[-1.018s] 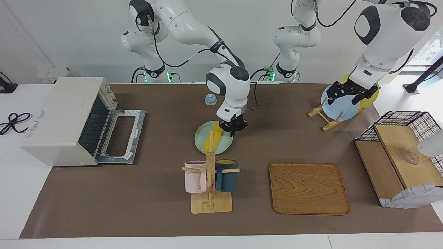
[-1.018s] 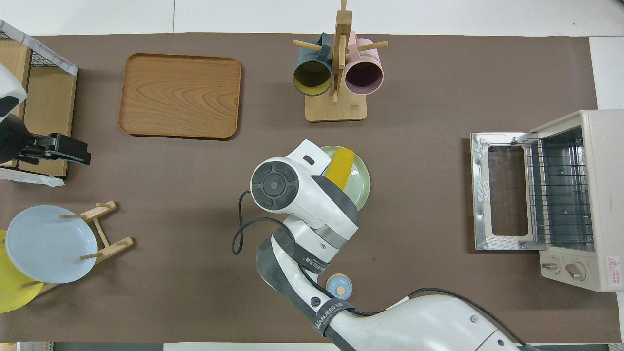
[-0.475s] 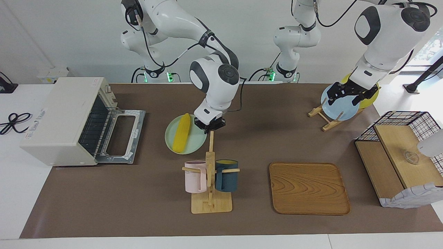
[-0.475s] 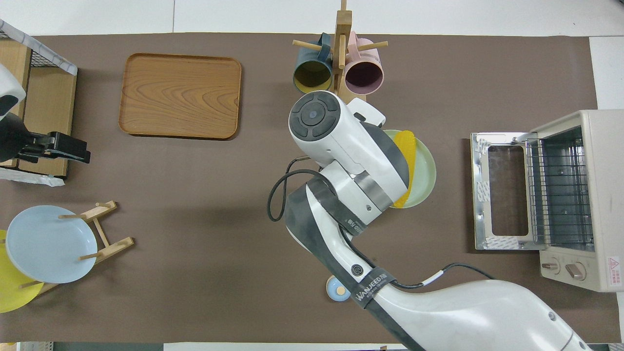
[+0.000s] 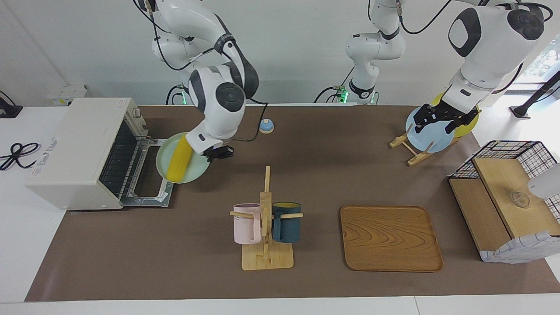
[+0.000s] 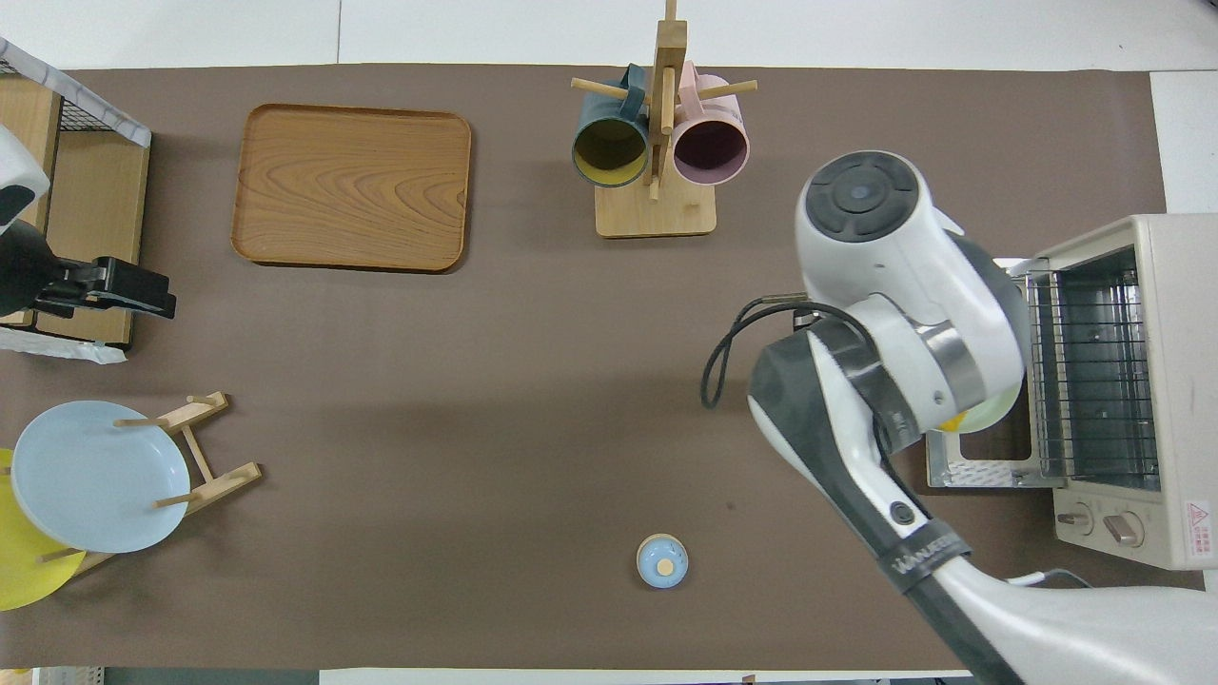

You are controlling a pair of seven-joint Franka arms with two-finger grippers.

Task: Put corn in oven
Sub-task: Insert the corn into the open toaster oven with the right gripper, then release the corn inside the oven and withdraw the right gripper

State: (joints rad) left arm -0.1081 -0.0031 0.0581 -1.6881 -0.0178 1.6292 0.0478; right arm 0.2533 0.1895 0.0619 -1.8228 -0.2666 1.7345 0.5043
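One second on, we see our right gripper (image 5: pixel 217 153), clamped on the pale green round plate (image 5: pixel 162 162) bearing the ribbed yellow corn (image 5: pixel 179 160), now carried over the boxy off-white oven's (image 5: pixel 83 148) dropped door; our left gripper (image 5: pixel 442 117) waits open.

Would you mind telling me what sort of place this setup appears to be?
Probably a robotics lab staged as a kitchen: a toaster oven, a mug rack and plates on a stand sit on one table before two arms.

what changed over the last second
The right pincer, shut on the green plate with the corn on it, carried both from beside the mug rack to over the oven door. The left pincer stayed over the plate rack.
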